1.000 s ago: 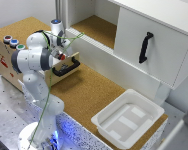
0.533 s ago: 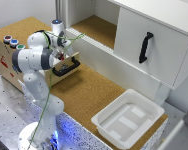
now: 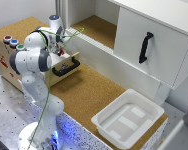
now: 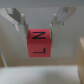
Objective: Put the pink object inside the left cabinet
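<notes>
A pink object (image 4: 39,42), a small cube, is held above the surface, between the closed jaws of the gripper (image 4: 39,26), which should carry it toward the left cabinet (image 3: 96,27).

This is a robotics lab test rig, not a lived-in room. A white robot arm (image 3: 36,75) stands bolted to a perforated metal breadboard (image 3: 6,115) beside a cork-topped desk (image 3: 89,92). On the desk sit a plain white mock cabinet (image 3: 154,45), a wooden drawer box (image 3: 61,62) with coloured buttons (image 3: 13,43), and a white plastic tray (image 3: 126,117).
</notes>
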Robot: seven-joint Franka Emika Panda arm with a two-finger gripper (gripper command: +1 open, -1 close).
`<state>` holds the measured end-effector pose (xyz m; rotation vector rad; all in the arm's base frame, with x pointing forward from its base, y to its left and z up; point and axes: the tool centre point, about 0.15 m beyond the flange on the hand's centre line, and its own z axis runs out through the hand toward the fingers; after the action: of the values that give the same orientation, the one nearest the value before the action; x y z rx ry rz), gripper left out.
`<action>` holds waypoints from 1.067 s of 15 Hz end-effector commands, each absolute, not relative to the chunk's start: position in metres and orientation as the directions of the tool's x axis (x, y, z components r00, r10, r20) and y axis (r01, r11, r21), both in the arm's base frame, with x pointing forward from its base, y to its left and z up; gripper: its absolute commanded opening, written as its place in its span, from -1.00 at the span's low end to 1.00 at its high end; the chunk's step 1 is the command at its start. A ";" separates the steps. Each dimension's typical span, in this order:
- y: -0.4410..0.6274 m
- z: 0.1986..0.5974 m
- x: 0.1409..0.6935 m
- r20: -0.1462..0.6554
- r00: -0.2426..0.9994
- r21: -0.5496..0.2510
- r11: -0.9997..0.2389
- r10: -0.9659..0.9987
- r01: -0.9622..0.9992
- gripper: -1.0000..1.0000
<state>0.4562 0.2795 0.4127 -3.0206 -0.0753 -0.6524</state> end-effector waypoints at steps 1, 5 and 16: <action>0.273 0.478 0.538 0.485 0.871 0.045 -0.997 0.077 0.063 -1.00; 0.279 0.507 0.605 0.521 0.848 0.033 -0.995 0.096 0.093 -1.00; 0.310 0.487 0.693 0.494 0.860 0.077 -0.992 0.128 0.103 -1.00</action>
<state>0.6534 0.2889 0.4900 -2.9031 -0.2330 -0.9299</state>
